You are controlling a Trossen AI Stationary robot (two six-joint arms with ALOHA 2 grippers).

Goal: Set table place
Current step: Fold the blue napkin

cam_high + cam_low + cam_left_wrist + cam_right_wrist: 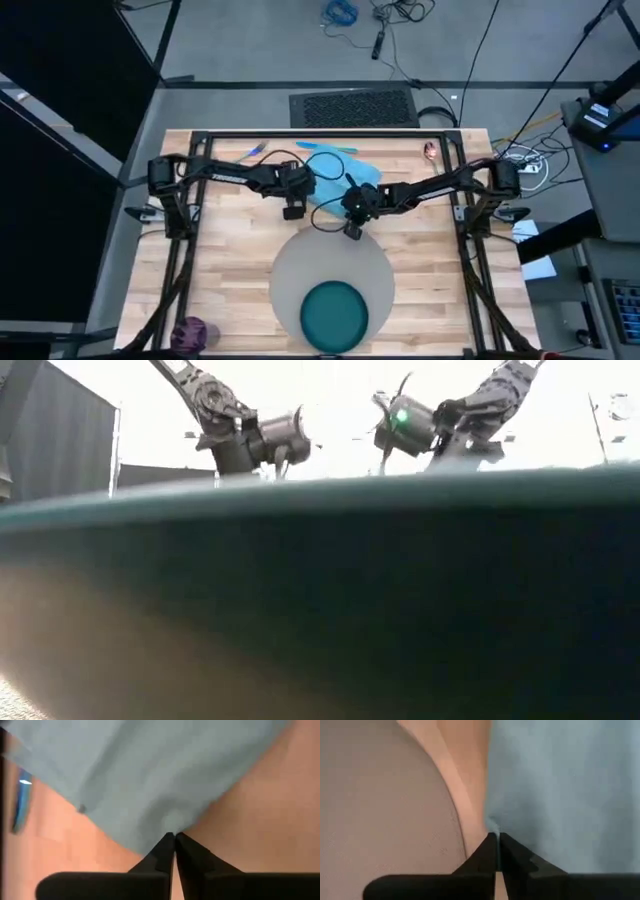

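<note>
Teal plate (334, 315) rests on grey mat (300, 265), nothing in it.

Low view: you are seeing a blurred dark teal round plate (330, 590) blocking nearly the whole table.
Small purple cup (193, 333): it is sitting at the bottom edge, too small to read.
Light blue cloth napkin (345, 180): both arms are covering part of it.
Blue-handled cutlery (21, 805): the edge is cutting it off, blurred.
</note>
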